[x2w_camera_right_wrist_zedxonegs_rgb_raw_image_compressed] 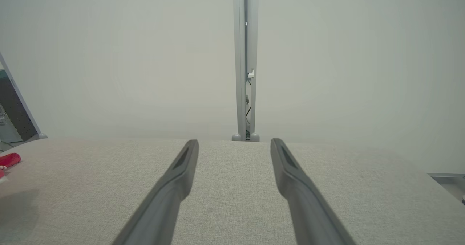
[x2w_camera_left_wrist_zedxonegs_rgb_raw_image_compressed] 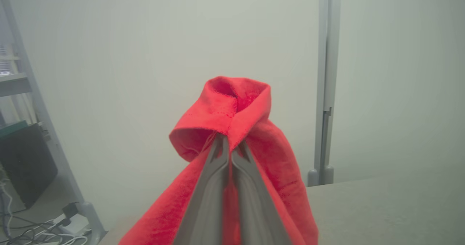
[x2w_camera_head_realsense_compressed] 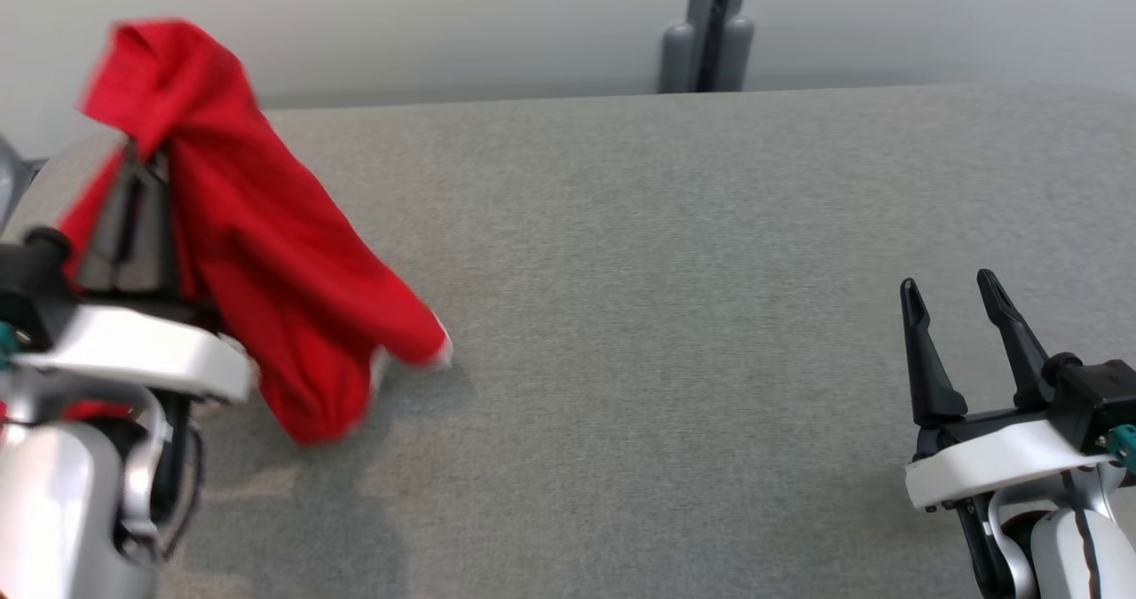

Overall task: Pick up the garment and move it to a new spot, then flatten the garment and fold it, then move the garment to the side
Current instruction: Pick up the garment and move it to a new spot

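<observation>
The red garment (x2w_camera_head_realsense_compressed: pixel 257 235) hangs in the air at the left of the grey table (x2w_camera_head_realsense_compressed: pixel 674 253), draped over my left gripper (x2w_camera_head_realsense_compressed: pixel 133 151), which is shut on it. Its lower end, with a white trim, dangles just above the table surface. In the left wrist view the two fingers (x2w_camera_left_wrist_zedxonegs_rgb_raw_image_compressed: pixel 212 187) are pressed together on the garment (x2w_camera_left_wrist_zedxonegs_rgb_raw_image_compressed: pixel 232 107), which bunches over their tips. My right gripper (x2w_camera_head_realsense_compressed: pixel 951 288) is open at the lower right, with nothing between its fingers. The right wrist view shows that gripper (x2w_camera_right_wrist_zedxonegs_rgb_raw_image_compressed: pixel 234 143) over bare table and a scrap of the garment (x2w_camera_right_wrist_zedxonegs_rgb_raw_image_compressed: pixel 9 160) at the far left.
A grey post (x2w_camera_head_realsense_compressed: pixel 710 22) stands behind the table's far edge, in front of a pale wall. In the left wrist view, shelving (x2w_camera_left_wrist_zedxonegs_rgb_raw_image_compressed: pixel 21 103) and cables (x2w_camera_left_wrist_zedxonegs_rgb_raw_image_compressed: pixel 40 227) on the floor lie beyond the table's left end.
</observation>
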You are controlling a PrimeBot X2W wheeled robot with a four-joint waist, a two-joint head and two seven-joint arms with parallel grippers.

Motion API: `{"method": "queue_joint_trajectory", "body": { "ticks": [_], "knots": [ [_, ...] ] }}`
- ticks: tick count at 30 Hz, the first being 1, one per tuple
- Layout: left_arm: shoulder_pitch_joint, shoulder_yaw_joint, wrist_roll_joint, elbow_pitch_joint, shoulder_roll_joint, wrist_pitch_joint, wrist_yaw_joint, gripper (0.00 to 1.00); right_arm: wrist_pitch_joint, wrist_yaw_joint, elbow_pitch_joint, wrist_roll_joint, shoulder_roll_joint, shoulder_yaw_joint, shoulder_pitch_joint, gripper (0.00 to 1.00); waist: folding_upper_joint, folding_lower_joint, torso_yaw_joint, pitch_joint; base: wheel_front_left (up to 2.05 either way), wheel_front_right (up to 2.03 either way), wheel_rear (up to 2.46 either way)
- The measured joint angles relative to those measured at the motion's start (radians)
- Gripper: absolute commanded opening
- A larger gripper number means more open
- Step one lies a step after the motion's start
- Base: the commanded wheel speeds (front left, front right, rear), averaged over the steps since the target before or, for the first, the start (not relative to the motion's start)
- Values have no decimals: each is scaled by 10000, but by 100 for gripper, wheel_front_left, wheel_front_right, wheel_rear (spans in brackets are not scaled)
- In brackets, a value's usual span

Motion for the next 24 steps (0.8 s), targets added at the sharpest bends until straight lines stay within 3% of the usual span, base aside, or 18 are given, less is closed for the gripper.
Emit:
{"method": "queue_joint_trajectory", "body": {
  "ticks": [6, 10, 24],
  "knots": [
    [1135, -920, -94, -1174, -616, 616, 150, 0, 59, 0, -290, 44, 23, 48, 111, 100, 0, 0, -758, -274, 0, 0, 0],
    [1051, -1735, -249, -938, -1068, 788, -232, 0, 130, 0, -433, 130, 27, 151, 131, 100, 0, 0, -1315, -303, 0, 0, 0],
    [-705, -4667, 115, 2757, -2777, 1101, -1870, 0, -130, 0, -378, 767, 31, 336, 21, 100, 0, 0, -3319, 635, 0, 0, 0]
  ]
}}
